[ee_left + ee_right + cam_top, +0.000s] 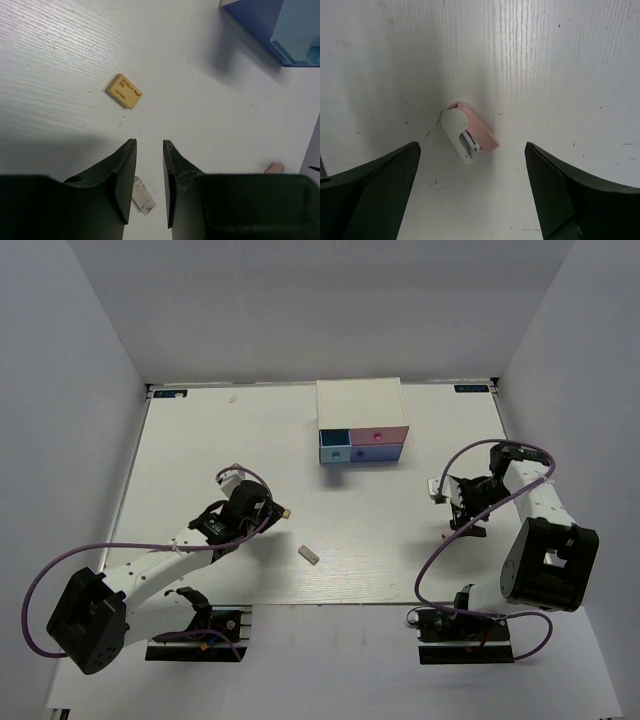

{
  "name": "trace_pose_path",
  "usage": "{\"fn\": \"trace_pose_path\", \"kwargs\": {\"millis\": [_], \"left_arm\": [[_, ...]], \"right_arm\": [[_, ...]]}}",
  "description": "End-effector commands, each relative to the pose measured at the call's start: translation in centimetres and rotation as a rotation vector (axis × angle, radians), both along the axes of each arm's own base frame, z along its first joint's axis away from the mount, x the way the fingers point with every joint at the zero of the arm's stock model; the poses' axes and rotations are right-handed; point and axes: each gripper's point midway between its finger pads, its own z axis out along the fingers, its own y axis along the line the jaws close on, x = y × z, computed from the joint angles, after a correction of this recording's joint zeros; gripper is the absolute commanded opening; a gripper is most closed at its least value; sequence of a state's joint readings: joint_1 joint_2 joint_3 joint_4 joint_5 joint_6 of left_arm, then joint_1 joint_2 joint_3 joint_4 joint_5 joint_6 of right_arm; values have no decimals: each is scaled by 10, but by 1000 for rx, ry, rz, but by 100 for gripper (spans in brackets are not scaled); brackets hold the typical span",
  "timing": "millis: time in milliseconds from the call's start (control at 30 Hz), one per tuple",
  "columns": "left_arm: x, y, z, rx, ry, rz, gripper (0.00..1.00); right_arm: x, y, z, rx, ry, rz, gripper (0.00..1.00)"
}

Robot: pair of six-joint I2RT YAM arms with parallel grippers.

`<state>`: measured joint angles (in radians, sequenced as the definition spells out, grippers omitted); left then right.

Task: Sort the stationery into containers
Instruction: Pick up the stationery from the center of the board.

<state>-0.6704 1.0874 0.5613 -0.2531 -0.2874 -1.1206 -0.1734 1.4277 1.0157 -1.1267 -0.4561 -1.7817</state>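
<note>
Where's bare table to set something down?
Bare: the far-left stretch of table beside the drawer unit; the middle strip between left gripper and right gripper. Crowded: tan eraser and white eraser by the left gripper, pink-and-white item under the right gripper.

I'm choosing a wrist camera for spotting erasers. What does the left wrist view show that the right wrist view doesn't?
Left only: tan eraser, whitish eraser under the narrowly parted left end effector, a corner of the blue drawer. Both: pink-and-white item in front of the wide-open right end effector, white table.
</note>
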Motion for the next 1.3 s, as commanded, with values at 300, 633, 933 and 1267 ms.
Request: {"fn": "trace_pose_path", "kwargs": {"millis": [300, 633, 933, 1267], "left_arm": [[3, 1, 1, 9, -16, -3, 39], [7, -2, 1, 13, -12, -3, 39], [9, -4, 1, 27, -4, -9, 39], [12, -9, -1, 26, 40, -16, 89]], "right_arm": [[7, -5, -24, 15, -155, 280, 89], [4, -7, -65, -33, -173, 296, 89], [2, -18, -73, -60, -94, 280, 64], [33, 33, 6, 159, -202, 302, 32]]}}
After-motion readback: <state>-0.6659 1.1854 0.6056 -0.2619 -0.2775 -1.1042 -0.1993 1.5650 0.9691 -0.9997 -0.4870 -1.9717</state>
